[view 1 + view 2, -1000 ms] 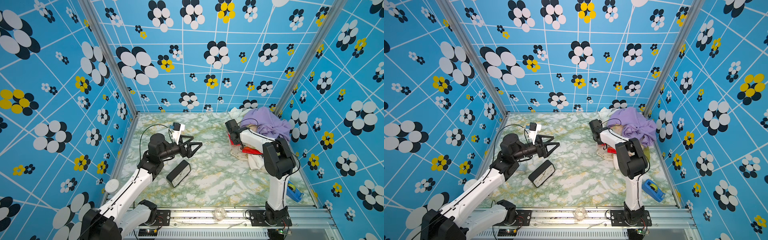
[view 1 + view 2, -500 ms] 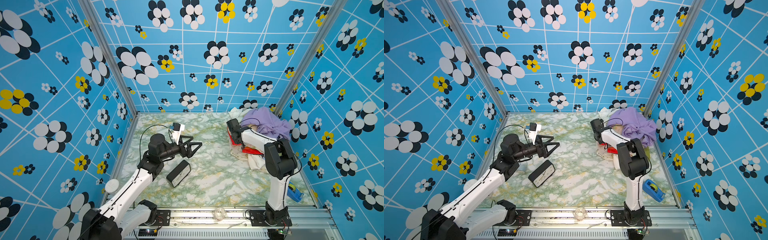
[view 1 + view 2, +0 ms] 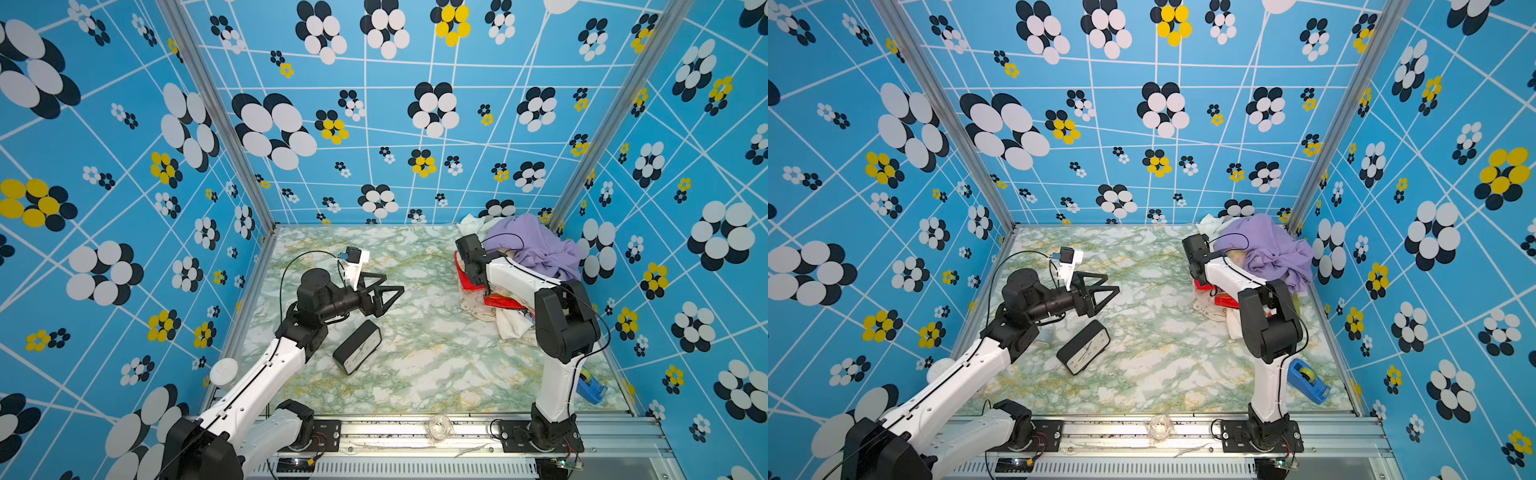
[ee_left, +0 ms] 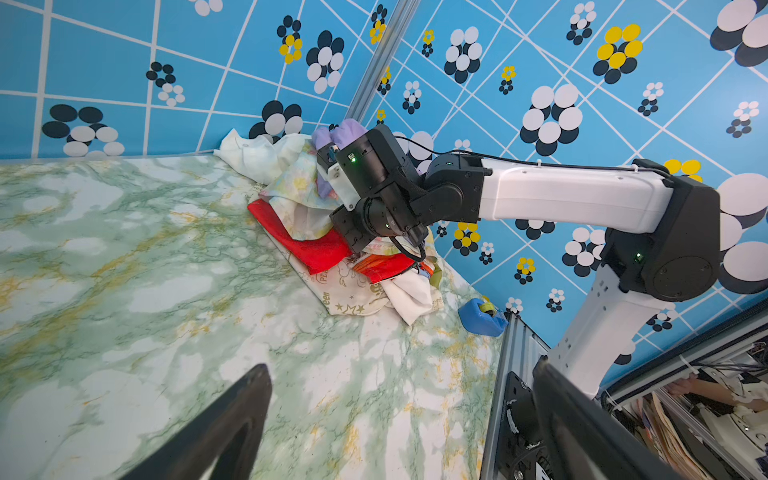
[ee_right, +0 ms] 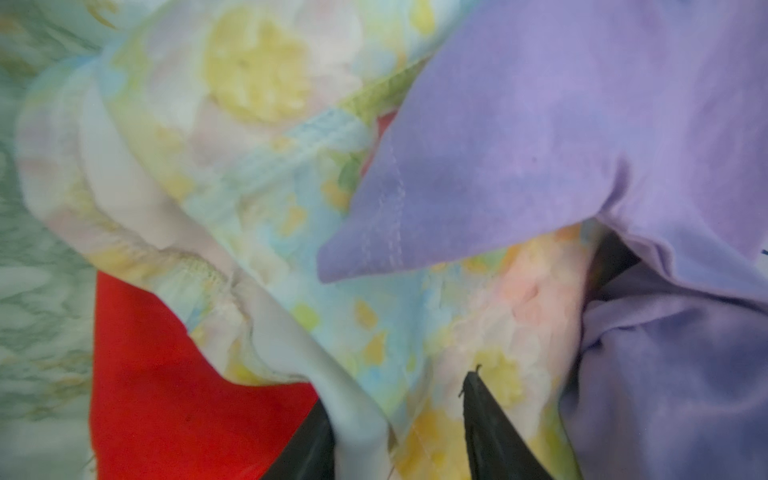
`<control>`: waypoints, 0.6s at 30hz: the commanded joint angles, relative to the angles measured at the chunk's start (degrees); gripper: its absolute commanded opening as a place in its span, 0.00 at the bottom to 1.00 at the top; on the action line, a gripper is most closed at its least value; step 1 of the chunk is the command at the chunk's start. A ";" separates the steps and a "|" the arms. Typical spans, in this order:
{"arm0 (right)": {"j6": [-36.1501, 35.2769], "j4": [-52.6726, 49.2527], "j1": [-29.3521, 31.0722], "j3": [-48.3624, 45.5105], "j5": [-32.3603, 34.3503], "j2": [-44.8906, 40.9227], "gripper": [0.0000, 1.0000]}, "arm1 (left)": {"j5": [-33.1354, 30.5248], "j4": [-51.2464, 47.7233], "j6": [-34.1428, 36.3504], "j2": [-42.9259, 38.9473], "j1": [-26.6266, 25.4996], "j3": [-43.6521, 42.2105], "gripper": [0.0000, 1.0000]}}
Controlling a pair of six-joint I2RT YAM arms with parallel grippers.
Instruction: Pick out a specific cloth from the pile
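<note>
Target cloth point(image 5: 270, 199) (pale yellow floral with blue-green patches) is in the pile point(image 3: 509, 326), at the right of both top views by the far right corner of the marble-print table point(image 3: 415, 374). It's sandwiched: the lavender cloth point(image 5: 561, 124) drapes over it, the red cloth point(image 5: 166, 374) lies beside and under it, and a cream star-print cloth point(image 4: 353, 293) sits lower, on the table. The right gripper point(image 5: 395, 390) is nose-down in the pile with one finger on each side of a fold of the floral cloth. The jaws stand partway apart, and I can't tell whether they're biting the fabric yet. My read is that we're at the grasp step, with the pick not yet secured. The next move should finish the pinch on the floral fold only, since the lavender hem and the red edge are both just beside the fingers and easy to snag. After that, lift and draw toward the bare table at centre frame, slowly, because the lavender on top will likely drag along. The left gripper point(image 3: 392, 302) is wide open and empty, hovering left of centre in the top views, well apart from the pile. It sits above a black desk clock point(image 3: 1084, 347) and could pin the pile if the pull drags it. A blue tape dispenser point(image 3: 1308, 380) at lower right is out of the way.
</note>
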 commanded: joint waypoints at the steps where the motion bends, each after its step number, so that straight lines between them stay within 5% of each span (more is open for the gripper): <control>1: 1.58 -0.82 -1.00 0.12 -0.89 0.16 0.44 | -0.45 0.10 0.64 -0.81 0.27 -0.47 0.99; 9: 1.51 -0.14 -1.90 -0.07 -2.07 0.08 0.32 | -0.63 -0.07 0.69 -0.55 0.26 -0.26 0.99; 12: 1.65 -0.23 -1.95 -0.07 -2.39 -0.09 0.20 | -0.59 -0.12 0.78 -0.46 0.33 -0.20 0.99; 14: 1.83 -0.47 -1.96 -0.15 -2.50 -0.48 0.03 | -0.58 -0.16 0.71 -0.46 0.35 -0.11 0.99; 18: 1.79 -0.75 -1.97 -0.56 -2.79 -2.12 0.00 | -0.54 -0.16 0.56 -0.55 0.36 -0.03 0.99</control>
